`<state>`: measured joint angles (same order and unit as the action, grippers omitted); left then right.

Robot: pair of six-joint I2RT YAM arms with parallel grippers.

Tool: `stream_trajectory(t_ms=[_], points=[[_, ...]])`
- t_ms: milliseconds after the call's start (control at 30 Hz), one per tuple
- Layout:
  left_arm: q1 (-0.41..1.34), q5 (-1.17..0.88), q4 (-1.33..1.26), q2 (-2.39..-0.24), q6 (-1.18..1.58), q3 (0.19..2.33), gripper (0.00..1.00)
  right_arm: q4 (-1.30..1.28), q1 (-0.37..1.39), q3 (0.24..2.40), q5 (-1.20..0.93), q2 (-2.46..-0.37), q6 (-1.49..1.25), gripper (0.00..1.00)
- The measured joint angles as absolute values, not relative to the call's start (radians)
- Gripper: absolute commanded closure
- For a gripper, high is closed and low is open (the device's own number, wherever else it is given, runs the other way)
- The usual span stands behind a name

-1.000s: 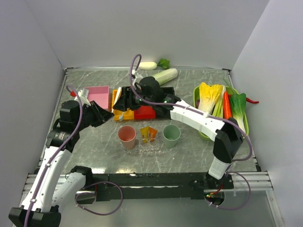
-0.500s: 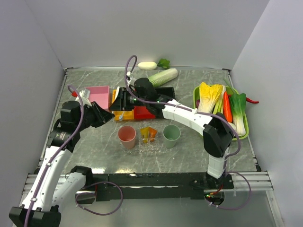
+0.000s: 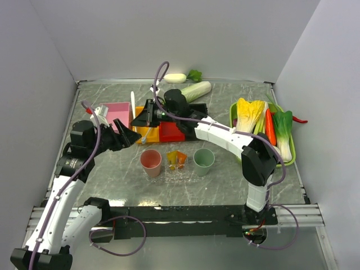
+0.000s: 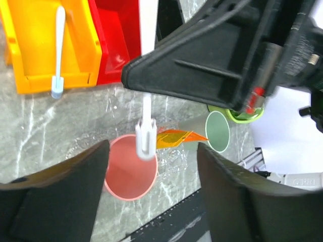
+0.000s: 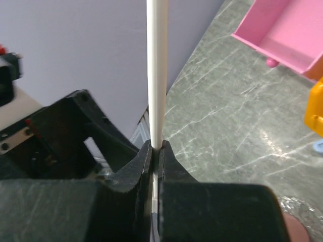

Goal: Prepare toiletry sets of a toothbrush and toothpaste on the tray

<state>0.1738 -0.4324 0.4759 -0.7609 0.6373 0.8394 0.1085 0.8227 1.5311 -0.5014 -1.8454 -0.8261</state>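
Grey veined marble tabletop (image 3: 230,188) carries everything, and from where I stand the right arm stretches across it to the left, over the orange plastic bin (image 3: 143,130). Its right gripper (image 5: 155,147) is pinched tight on a thin white toothbrush (image 5: 156,65), clamped partway along, so the long stick rises straight out from between the 2 fingers. From overhead that brush stands close to upright above the bin's far-left corner. The left gripper (image 3: 129,136) sits just beside it on the near side, spread wide and holding nothing. In its own camera the brush head shows in the gap ahead of its fingers.

The clear speckled shallow tray (image 3: 180,175) lies toward the arm bases and to the right of the held brush, between a salmon-pink round cup (image 3: 151,162) and a sage-green round cup (image 3: 203,160). 2 small wedge-shaped orange toothpaste tubes (image 3: 176,158) stand at its far edge. No toothbrush is on the tray yet. Another white toothbrush (image 4: 58,50) lies lengthwise in the orange bin.

I'd judge the right arm plainly the carrier here. It must swing toward its own side and nearer, then tip the brush's long axis down flat beside the tubes.
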Motion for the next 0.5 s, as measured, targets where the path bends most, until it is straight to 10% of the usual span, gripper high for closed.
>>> stream_trajectory(t_ms=[500], points=[[0.174,-0.389,0.385,-0.723,0.664,0.986,0.21,-0.001,0.792,1.352,-0.561,-1.59,-0.653,1.0]])
